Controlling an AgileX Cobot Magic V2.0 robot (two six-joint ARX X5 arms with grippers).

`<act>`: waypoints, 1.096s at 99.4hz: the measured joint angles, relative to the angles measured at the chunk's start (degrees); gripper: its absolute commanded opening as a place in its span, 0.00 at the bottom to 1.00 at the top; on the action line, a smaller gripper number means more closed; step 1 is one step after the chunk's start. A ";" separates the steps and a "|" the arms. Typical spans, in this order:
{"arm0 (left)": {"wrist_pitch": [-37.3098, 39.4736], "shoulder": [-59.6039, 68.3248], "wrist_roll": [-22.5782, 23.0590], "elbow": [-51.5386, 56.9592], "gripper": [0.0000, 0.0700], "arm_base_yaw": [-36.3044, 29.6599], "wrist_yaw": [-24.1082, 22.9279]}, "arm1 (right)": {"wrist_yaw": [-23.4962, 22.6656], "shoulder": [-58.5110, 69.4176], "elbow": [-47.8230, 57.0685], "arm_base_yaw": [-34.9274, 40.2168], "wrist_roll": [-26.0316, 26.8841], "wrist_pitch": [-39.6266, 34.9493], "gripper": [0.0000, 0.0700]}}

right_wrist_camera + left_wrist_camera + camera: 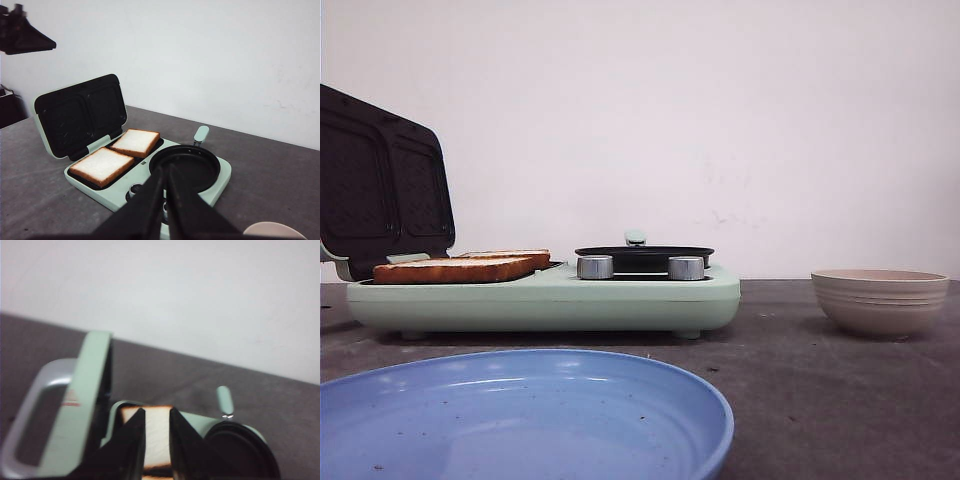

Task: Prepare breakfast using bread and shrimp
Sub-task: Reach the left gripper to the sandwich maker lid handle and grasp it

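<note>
Two slices of bread (119,153) lie flat, side by side, on the dark lower plate of the mint-green breakfast maker (545,296), filling its sandwich-press half; their tops are pale and their crusts golden-brown. The hinged lid (80,115) of that half stands open to the left of them, its ribbed dark plate facing right. On the appliance's other half sits a round black frying pan (186,167) with a short mint handle (201,134); its floor appears bare. Two silver knobs (640,267) face the front edge of the tabletop.

No shrimp are visible in any view — the beige ribbed bowl (879,298) near the tabletop's right edge may hold them, but its interior cannot be seen from the front camera. The blue plate (525,420) at the near edge carries nothing but a few specks.

The left gripper (157,447) hovers above the bread, its dark fingers (134,440) parted around nothing, a slice showing in the gap below. The right gripper (165,200) hangs over the pan side with its fingers pressed together and nothing between them.

Judged stage: bread is loaded and the press is not yet closed; the shrimp step and final plating appear to remain — roughly the opening third.
</note>
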 measured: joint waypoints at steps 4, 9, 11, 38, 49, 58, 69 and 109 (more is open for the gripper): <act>-2.69 2.10 -0.07 3.15 0.00 1.73 1.44 | 0.00 -0.94 0.00 -0.02 0.31 -0.35 0.00; -5.97 4.46 -0.07 6.80 0.00 3.87 3.30 | -0.02 -2.12 0.00 -0.02 0.72 -0.42 0.00; -7.23 5.35 -0.07 8.13 0.00 4.68 4.15 | -0.02 -2.45 0.00 0.00 0.87 -0.44 0.00; -20.20 13.84 -0.33 14.88 0.37 13.60 9.31 | -0.20 -3.41 0.00 0.00 4.66 -5.46 0.00; -20.87 15.39 0.35 14.88 0.48 17.35 9.66 | -0.22 -3.45 0.00 0.00 6.54 -6.08 0.00; -20.50 15.98 0.44 14.88 0.52 20.00 11.69 | -0.20 -3.45 0.00 0.00 8.48 -6.10 0.00; -20.02 17.81 -2.19 15.17 0.52 22.58 16.79 | -0.22 -3.48 0.00 0.00 10.64 -6.10 0.00; -22.32 24.26 -9.03 15.28 0.51 21.09 23.78 | 0.52 -3.50 0.00 0.00 14.58 -6.10 0.00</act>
